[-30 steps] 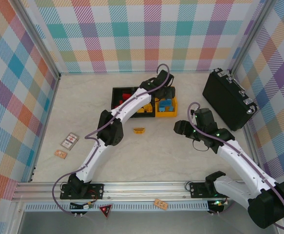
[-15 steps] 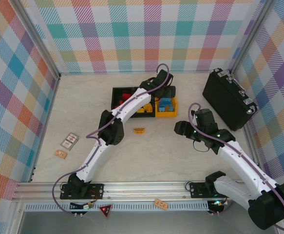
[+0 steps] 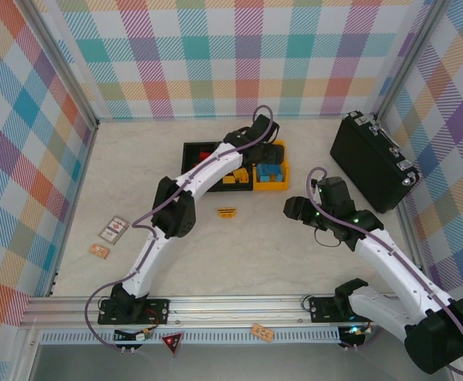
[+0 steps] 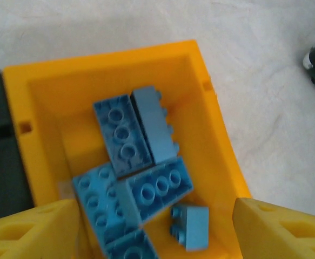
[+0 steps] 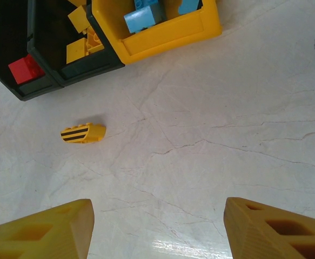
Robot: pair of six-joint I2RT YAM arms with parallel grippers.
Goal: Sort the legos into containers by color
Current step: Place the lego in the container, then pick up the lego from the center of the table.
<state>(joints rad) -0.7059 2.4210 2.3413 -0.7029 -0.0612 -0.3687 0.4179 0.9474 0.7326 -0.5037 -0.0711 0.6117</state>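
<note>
Three joined containers sit at the table's back: a black bin [image 3: 188,163] with red legos [image 5: 26,69], a black middle bin [image 5: 65,73] with yellow legos [image 5: 80,36], and a yellow-orange bin [image 4: 214,116] with several blue legos [image 4: 146,189]. My left gripper [image 4: 152,232] hangs open over the yellow-orange bin, a small blue brick [image 4: 192,226] lying loose below between its fingers [image 4: 33,226]. One yellow lego with black stripes [image 3: 228,212] lies on the table in front of the bins. My right gripper [image 5: 157,232] stands open over bare table, right of that brick.
A large black hard case [image 3: 372,161] lies at the back right. Two small cards [image 3: 113,230] lie near the left wall. An orange tag [image 3: 262,332] rests on the front rail. Plaid walls close the table on three sides.
The left arm's elbow has swung left and its wrist has drawn slightly back over the yellow-orange bin. The right arm has not moved.
</note>
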